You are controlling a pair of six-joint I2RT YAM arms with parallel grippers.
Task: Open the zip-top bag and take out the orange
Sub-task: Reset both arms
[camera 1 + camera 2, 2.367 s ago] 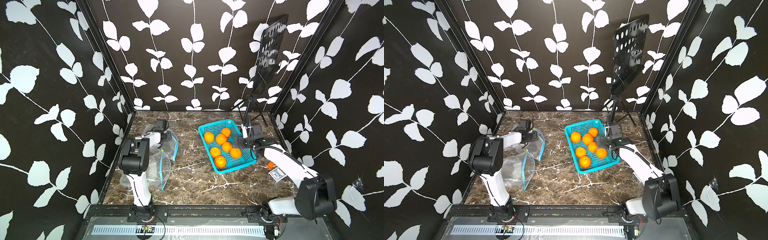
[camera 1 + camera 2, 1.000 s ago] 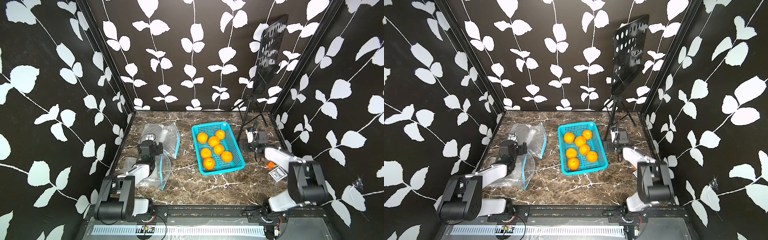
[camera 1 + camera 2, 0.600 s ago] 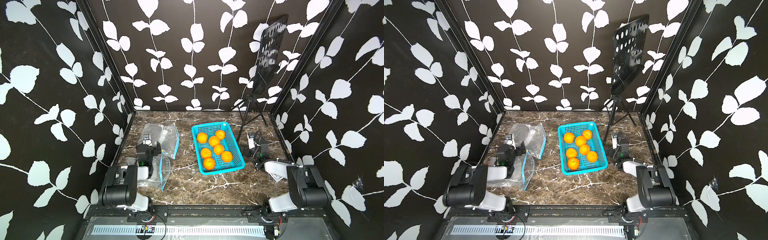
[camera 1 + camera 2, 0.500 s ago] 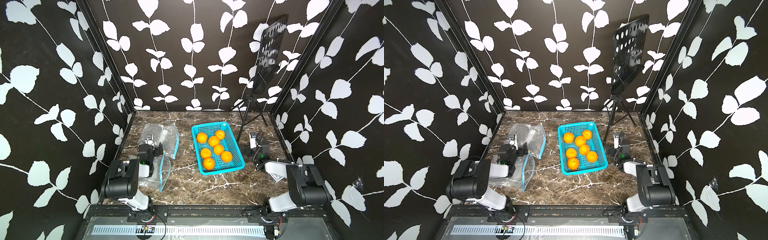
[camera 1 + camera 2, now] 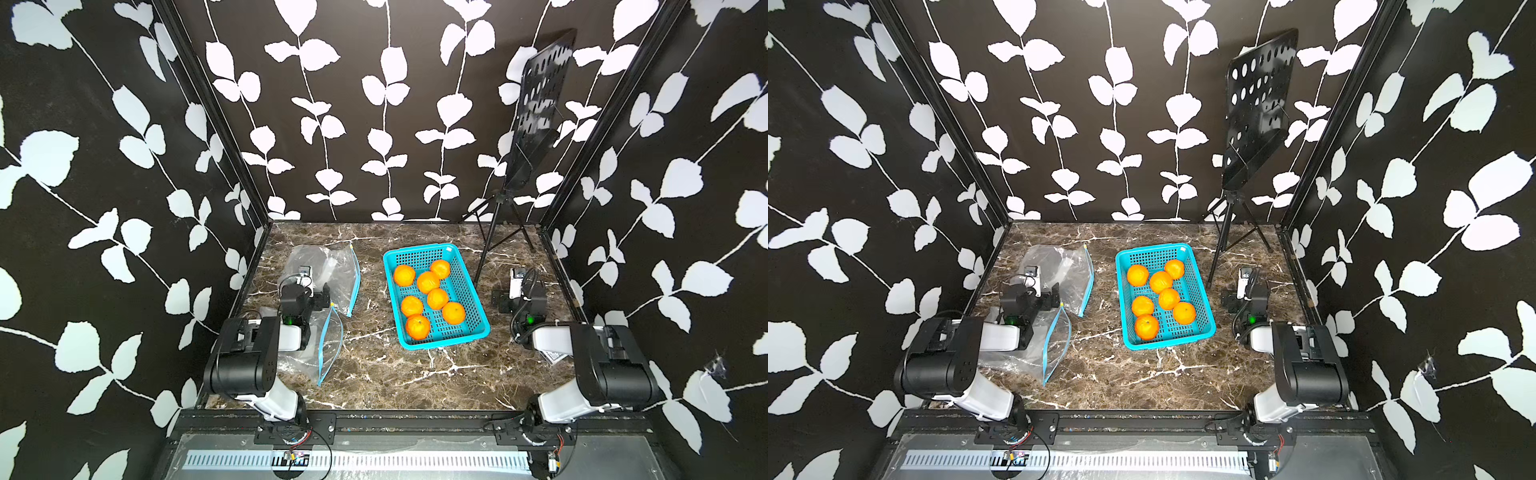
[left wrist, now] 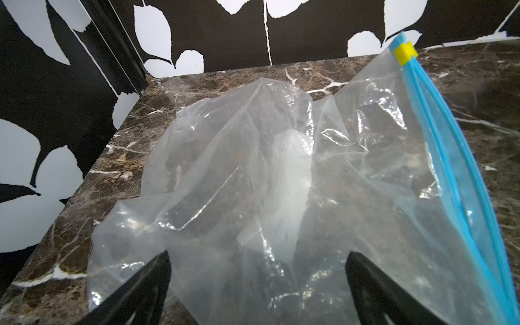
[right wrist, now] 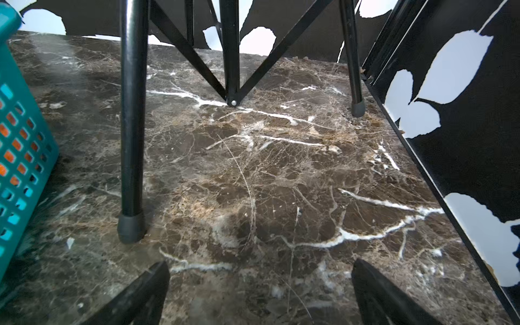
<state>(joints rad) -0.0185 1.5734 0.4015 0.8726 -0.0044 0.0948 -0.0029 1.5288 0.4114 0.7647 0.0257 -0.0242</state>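
The left arm (image 5: 249,353) and the right arm (image 5: 598,365) are both folded down low, with their wrists pointing forward. The left gripper (image 6: 257,264) has its two black fingers (image 6: 140,287) spread wide apart. The right gripper (image 7: 259,270) is spread wide too and holds nothing.

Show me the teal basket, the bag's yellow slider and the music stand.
teal basket (image 5: 444,340), in a top view, on its near rim.
yellow slider (image 6: 405,53), left wrist view, on its middle.
music stand (image 7: 131,225), right wrist view, on a leg's rubber foot.
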